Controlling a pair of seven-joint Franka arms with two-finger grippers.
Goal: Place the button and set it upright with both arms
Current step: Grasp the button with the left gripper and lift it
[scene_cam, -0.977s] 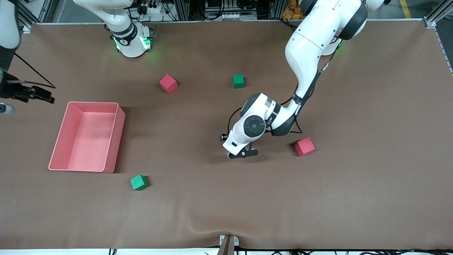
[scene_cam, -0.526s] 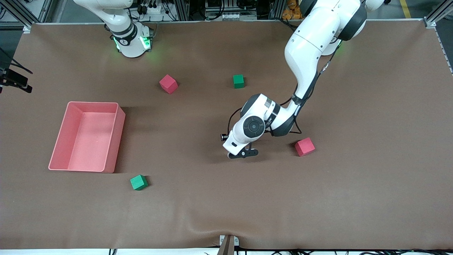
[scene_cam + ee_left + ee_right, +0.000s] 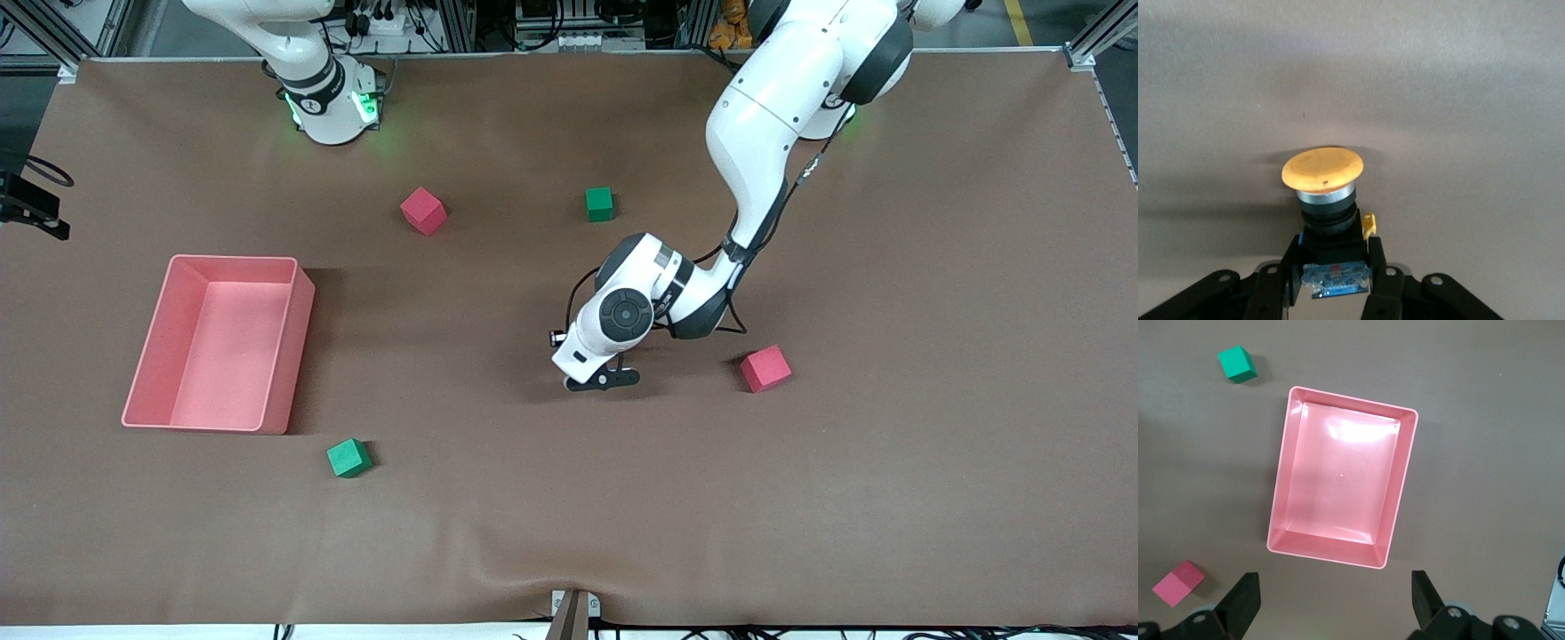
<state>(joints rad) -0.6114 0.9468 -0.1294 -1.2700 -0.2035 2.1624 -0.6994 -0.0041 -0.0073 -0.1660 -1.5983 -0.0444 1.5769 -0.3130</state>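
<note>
The button sits between the left gripper's two fingers, which are clamped on its black body; its orange cap points away from the wrist, just above the brown table. In the front view the left gripper hangs low over the table's middle, between the pink bin and a red cube. The right gripper, fingers spread apart, hangs high above the bin.

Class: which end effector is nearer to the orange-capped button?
Left. The left end effector is shut on the button at its black body. The right end effector hangs open over the pink bin, away from it.
</note>
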